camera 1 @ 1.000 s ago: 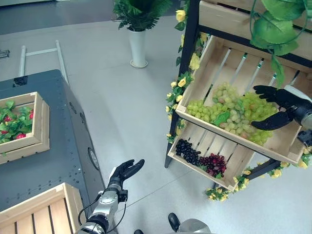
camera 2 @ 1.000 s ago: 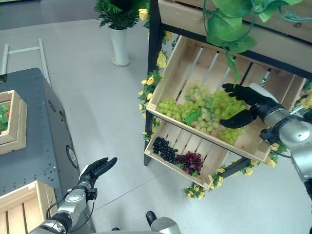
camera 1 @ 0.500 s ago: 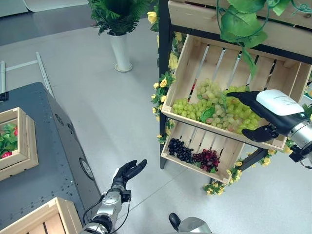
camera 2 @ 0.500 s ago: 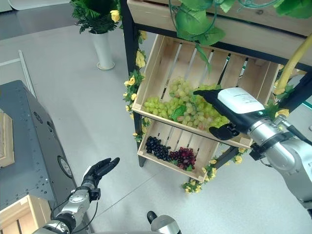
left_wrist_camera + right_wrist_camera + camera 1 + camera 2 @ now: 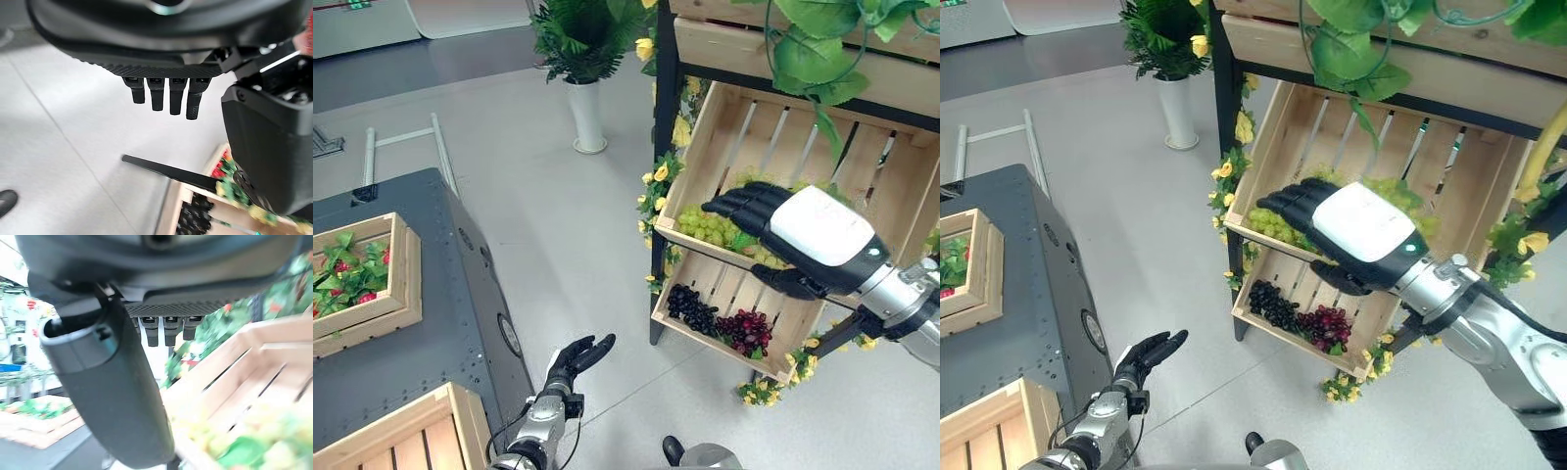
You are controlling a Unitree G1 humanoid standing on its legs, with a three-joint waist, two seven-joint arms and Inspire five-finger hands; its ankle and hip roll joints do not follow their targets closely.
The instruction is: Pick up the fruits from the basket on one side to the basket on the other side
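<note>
Green grapes lie in the tilted upper wooden crate of a dark shelf. The lower crate holds dark grapes and red grapes. My right hand, white-backed, hovers over the green grapes near the crate's front edge; its fingers are straight and hold nothing. My left hand hangs low over the floor beside the grey table, open and empty. A crate of red fruit and leaves and an empty slatted crate sit on the grey table.
A potted plant in a white vase stands on the floor behind. A white rail frame lies past the table. Yellow flowers and leafy vines trim the shelf. Bare floor separates table and shelf.
My right hand has lifted off the right part of the green grapes and swung left and nearer, empty. The view has shifted with the camera. The left hand keeps its pose.
</note>
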